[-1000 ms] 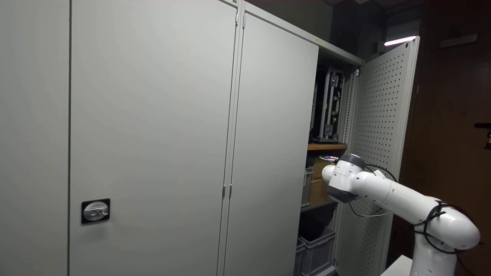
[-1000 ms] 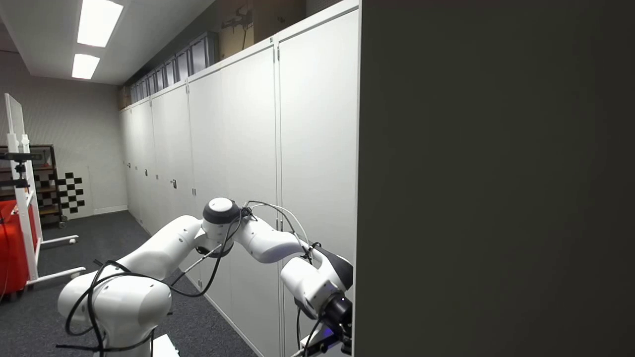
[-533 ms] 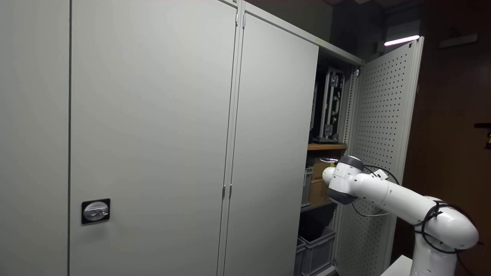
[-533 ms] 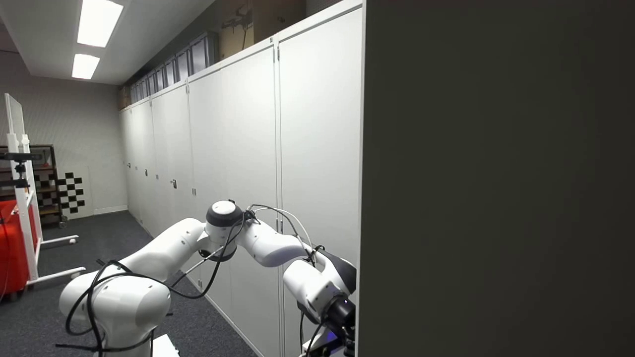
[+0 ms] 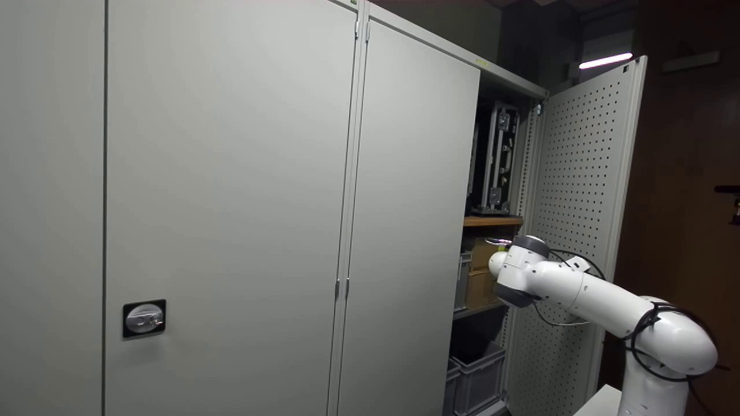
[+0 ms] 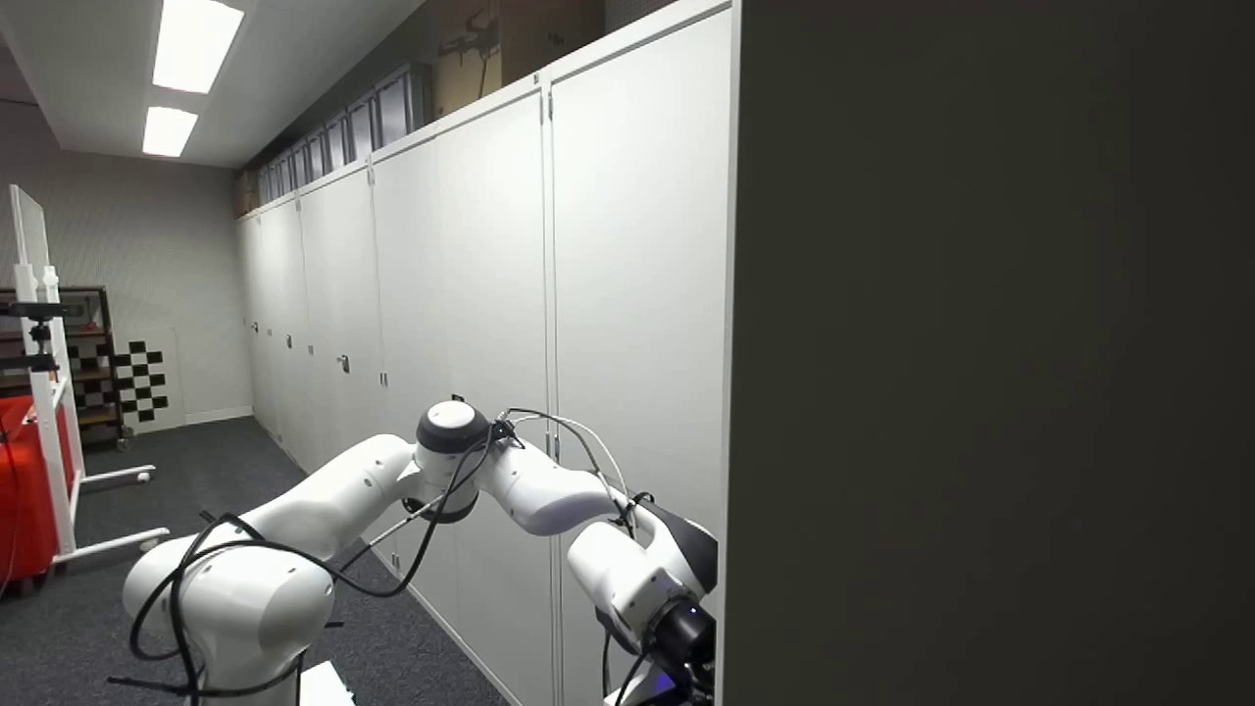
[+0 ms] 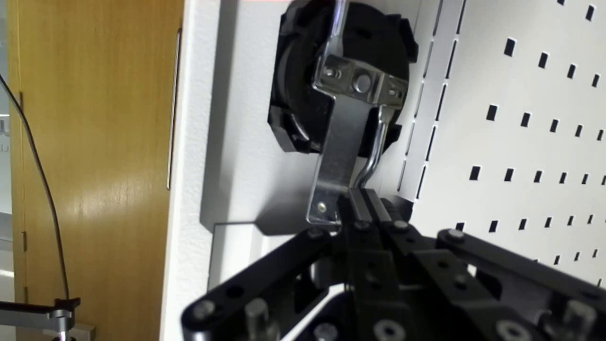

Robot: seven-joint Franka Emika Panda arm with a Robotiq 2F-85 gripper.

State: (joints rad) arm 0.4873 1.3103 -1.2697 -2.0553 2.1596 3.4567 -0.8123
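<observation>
A grey cabinet door (image 5: 581, 173) with a perforated inner face stands open; in an exterior view its dark face (image 6: 980, 343) fills the right side. In the wrist view my black gripper (image 7: 363, 193) is shut, its fingertips close together with only a thin dark line between them. The tips are at the lower end of a bent metal rod (image 7: 377, 142) of the door's latch mechanism (image 7: 362, 85), beside a flat metal bracket (image 7: 338, 151). I cannot tell whether they touch the rod. In an exterior view the door edge hides the fingertips; only the black wrist mount (image 6: 683, 632) shows.
The open cabinet holds grey crates (image 5: 480, 375), cardboard boxes (image 5: 481, 289) and a black case (image 5: 497, 159) on shelves. Its neighbouring door (image 5: 413, 219) is closed. A wooden door (image 7: 94, 166) stands beyond the open door's edge. A wheeled white stand (image 6: 64, 392) is farther off.
The perforated door has swung wider open, its free edge moving right in both exterior views. The arm has shifted along with it, its wrist moving right in an exterior view.
</observation>
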